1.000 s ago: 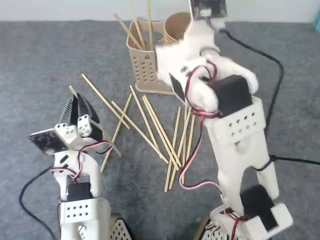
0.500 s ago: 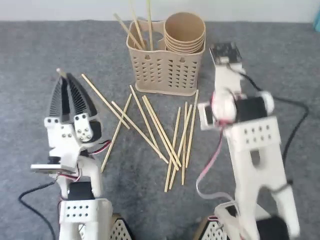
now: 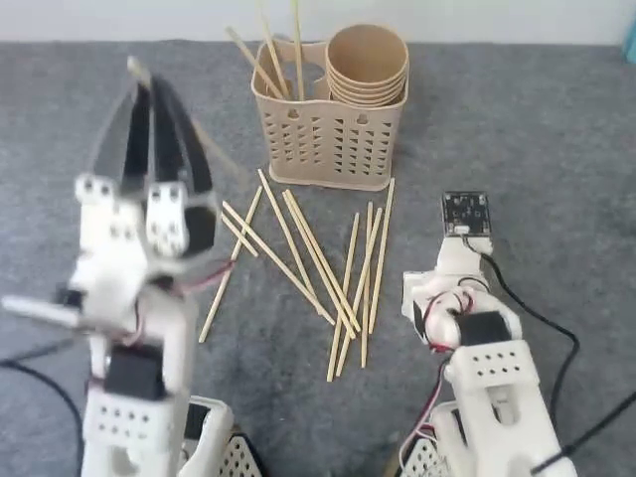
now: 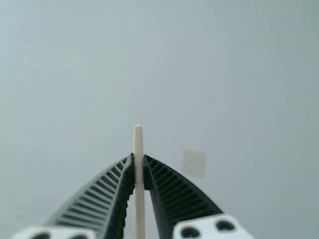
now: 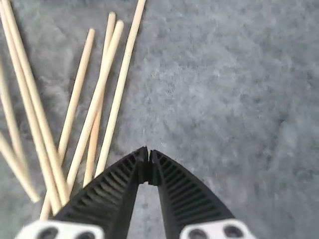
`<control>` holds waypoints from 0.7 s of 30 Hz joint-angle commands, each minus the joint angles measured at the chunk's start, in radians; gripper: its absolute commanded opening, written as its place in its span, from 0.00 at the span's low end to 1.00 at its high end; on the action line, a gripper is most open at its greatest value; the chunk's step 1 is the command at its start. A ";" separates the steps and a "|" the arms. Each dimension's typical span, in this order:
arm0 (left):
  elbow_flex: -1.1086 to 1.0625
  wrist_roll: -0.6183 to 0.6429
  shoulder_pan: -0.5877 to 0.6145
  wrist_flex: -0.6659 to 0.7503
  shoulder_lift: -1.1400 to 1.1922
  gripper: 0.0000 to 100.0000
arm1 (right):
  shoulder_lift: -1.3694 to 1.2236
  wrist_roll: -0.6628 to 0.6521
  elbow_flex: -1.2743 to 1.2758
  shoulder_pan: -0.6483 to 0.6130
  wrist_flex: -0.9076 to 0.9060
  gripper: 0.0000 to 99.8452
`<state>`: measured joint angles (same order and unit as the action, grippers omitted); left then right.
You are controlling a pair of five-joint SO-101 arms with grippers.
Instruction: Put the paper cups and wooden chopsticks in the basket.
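The tan basket [image 3: 328,139] stands at the back of the grey carpet. A stack of paper cups [image 3: 368,62] sits in one side of it and a few wooden chopsticks [image 3: 270,55] stand in the other. Several loose chopsticks [image 3: 320,260] lie fanned out in front of it. My left gripper [image 3: 149,89] is raised high at the left, shut on one chopstick [image 4: 138,149] whose tip sticks out past the fingers. My right gripper [image 5: 148,155] is shut with nothing in it, low over the carpet beside the rightmost loose chopsticks [image 5: 107,94].
The right arm [image 3: 469,318] is folded back at the near right. Bare carpet [image 3: 537,159] stretches to the right of the basket and chopsticks. A pale wall [image 4: 199,64] lies beyond the left gripper.
The left gripper has risen and swung up with its chopstick. The right arm has pulled back from the basket to the near right, folded low.
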<state>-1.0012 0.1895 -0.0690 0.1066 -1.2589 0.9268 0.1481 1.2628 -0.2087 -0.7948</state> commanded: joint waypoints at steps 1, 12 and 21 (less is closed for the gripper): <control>0.321 -0.005 -0.008 -0.054 0.338 0.01 | 0.041 0.038 0.074 0.024 0.180 0.01; 0.955 -0.003 -0.014 -0.117 1.045 0.01 | 0.041 0.080 0.143 0.030 0.278 0.01; 1.282 -0.005 -0.014 -0.040 1.401 0.01 | 0.033 0.025 0.143 0.018 0.288 0.01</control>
<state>0.1327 0.1895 -0.0767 0.0345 0.0606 0.9344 0.2064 1.4101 -0.1872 -0.5294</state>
